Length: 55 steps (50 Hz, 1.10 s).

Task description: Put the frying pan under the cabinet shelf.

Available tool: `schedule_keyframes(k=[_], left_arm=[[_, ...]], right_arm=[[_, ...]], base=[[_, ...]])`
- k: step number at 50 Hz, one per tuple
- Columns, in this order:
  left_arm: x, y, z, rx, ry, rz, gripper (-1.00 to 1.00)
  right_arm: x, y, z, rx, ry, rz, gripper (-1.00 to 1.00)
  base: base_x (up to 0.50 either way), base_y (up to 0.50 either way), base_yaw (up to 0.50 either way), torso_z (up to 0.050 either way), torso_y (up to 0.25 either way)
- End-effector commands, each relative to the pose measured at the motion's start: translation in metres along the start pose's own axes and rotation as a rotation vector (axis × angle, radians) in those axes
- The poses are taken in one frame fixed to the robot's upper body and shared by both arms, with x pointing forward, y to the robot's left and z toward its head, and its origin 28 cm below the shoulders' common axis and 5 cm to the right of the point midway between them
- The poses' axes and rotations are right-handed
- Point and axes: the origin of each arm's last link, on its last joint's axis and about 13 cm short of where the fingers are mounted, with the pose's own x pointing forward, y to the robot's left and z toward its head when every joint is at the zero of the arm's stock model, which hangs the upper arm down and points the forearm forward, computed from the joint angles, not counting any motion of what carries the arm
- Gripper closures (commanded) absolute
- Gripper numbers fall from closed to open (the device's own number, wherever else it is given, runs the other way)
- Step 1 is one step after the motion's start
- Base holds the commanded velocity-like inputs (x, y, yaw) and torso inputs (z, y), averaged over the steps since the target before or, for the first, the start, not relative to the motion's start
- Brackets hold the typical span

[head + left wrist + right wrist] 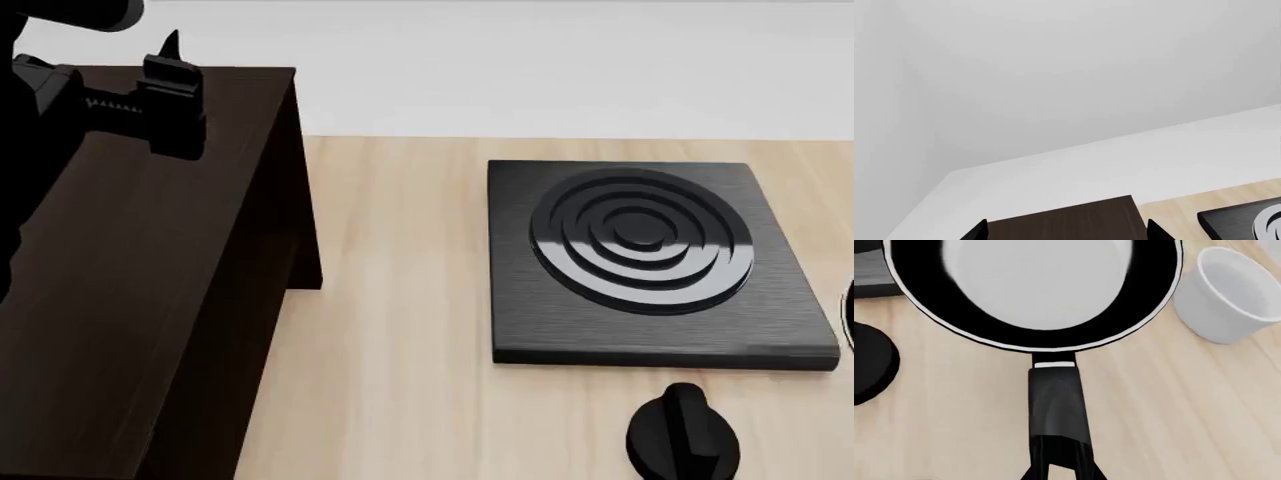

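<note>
My right wrist view: the frying pan, glossy black, silvery rim, pale grey base, lies on the light wood table beside a white cup. Right claw's opening: cannot tell. My left gripper, fingers spread and empty, hovers above the dark wood-grain cabinet shelf. No writing is legible.

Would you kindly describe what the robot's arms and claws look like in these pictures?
The left arm is matt black and blocky, with a ribbed, screw-like section and a pointed claw tip. The left claw shows only as two black, wedge-shaped tips. No cables or markings are visible. The right arm is not visible.
</note>
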Motion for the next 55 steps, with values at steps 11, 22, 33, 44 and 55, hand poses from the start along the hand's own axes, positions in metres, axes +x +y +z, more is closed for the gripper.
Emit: schedule_keyframes(k=[11,22,33,44,55], left_arm=[[-0.004,0.002,0.001,-0.006,-0.007,0.001,-1.0],[-0.006,0.005,0.002,-0.01,-0.008,0.006,-1.0],[-0.007,0.007,0.001,-0.015,-0.006,0.011,-1.0],[-0.007,0.01,0.0,-0.019,-0.007,0.014,-1.0],[-0.007,0.011,0.0,-0.02,-0.008,0.017,-1.0]], right_arm=[[-0.04,0.03,0.051,-0.254,-0.117,0.11,1.0],[-0.048,0.054,0.067,-0.363,-0.144,0.178,1.0],[-0.059,0.076,0.083,-0.467,-0.179,0.23,1.0],[-0.071,0.1,0.096,-0.613,-0.227,0.234,1.0],[-0.077,0.119,0.096,-0.729,-0.254,0.236,1.0]], base=[[0.0,0.0,0.0,0.0,0.001],[0.0,0.0,0.0,0.0,0.002],[0.0,0.0,0.0,0.0,0.001],[0.0,0.0,0.0,0.0,0.002],[0.0,0.0,0.0,0.001,0.002]])
